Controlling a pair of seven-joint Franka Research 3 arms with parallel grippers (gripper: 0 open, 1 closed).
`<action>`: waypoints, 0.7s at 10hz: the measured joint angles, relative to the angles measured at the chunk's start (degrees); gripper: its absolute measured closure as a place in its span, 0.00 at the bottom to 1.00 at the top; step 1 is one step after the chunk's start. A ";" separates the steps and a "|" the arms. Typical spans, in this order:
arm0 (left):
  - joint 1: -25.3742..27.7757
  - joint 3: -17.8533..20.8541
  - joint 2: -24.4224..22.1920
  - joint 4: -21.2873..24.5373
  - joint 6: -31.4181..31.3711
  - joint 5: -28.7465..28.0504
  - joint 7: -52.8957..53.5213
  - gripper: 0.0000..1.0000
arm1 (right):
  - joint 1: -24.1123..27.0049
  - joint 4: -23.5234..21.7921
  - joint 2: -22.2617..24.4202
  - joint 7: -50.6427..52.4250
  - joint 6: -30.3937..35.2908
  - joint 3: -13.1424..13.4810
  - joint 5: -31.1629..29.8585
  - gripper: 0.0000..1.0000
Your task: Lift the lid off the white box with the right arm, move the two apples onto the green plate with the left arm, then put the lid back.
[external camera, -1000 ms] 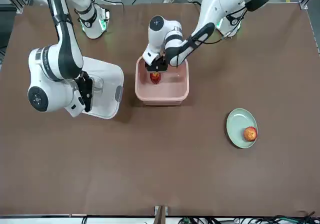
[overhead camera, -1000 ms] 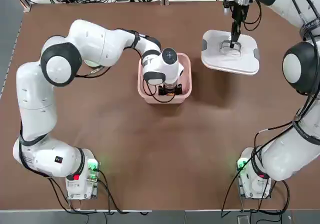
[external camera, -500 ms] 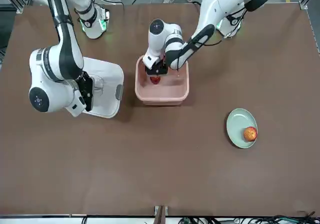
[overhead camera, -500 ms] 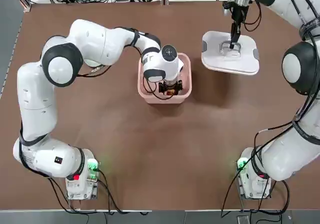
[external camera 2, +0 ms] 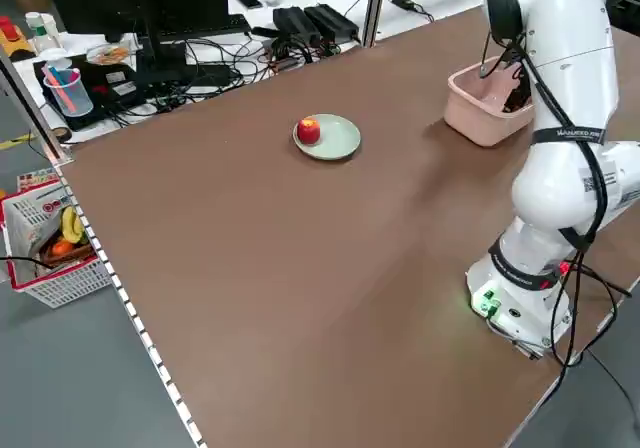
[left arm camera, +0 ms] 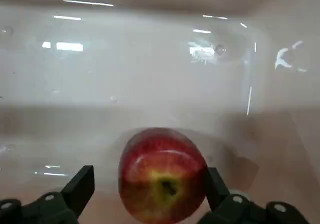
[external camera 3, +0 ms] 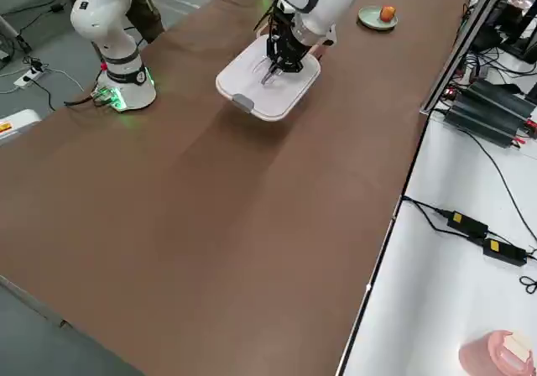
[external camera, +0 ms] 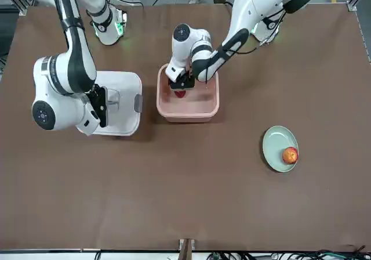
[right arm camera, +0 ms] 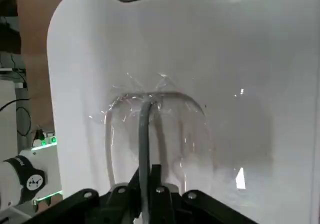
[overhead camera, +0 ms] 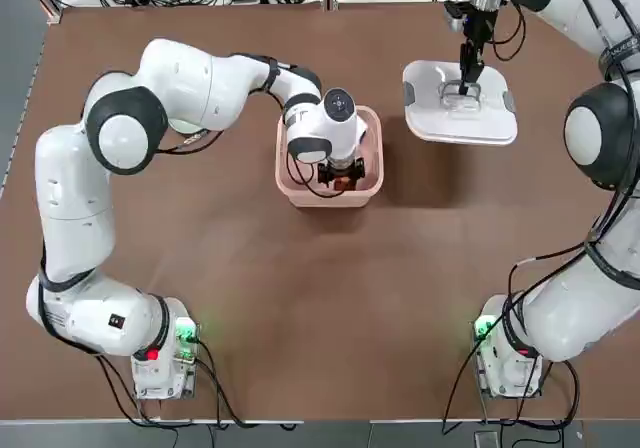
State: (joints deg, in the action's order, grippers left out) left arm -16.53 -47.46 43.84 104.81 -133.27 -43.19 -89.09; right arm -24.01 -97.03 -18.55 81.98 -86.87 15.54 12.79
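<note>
Left side view: brown table point(external camera 2: 300, 268), cluttered desk point(external camera 2: 150, 48)

box point(overhead camera: 372, 128): left claw point(left arm camera: 150, 194) inside, walls close | green plate point(external camera: 277, 141): open approach, one apple point(external camera: 290, 155)

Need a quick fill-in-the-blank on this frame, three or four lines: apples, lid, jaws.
1. The green plate holds ____ apple.
2. The left gripper is down inside the white box with open jaws on either side of an ____.
3. The right gripper has its jaws shut on the ____ of the lid.
4. The white box has ____ lid on it.

Missing words: one; apple; handle; no
</note>
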 joint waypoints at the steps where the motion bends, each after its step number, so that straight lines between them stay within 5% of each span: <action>1: -0.34 0.03 0.02 -0.10 0.00 0.00 -0.59 0.02 | -0.04 0.06 0.00 0.86 -0.32 -0.06 0.00 0.93; 7: -3.03 2.58 1.83 -1.38 -0.01 -0.01 -1.02 0.04 | -0.90 1.16 0.01 1.59 -0.98 -0.21 -2.52 0.93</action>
State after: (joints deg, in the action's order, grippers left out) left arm -19.56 -44.88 45.67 103.43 -133.28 -43.20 -90.11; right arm -24.91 -95.87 -18.54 83.57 -87.85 15.33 10.27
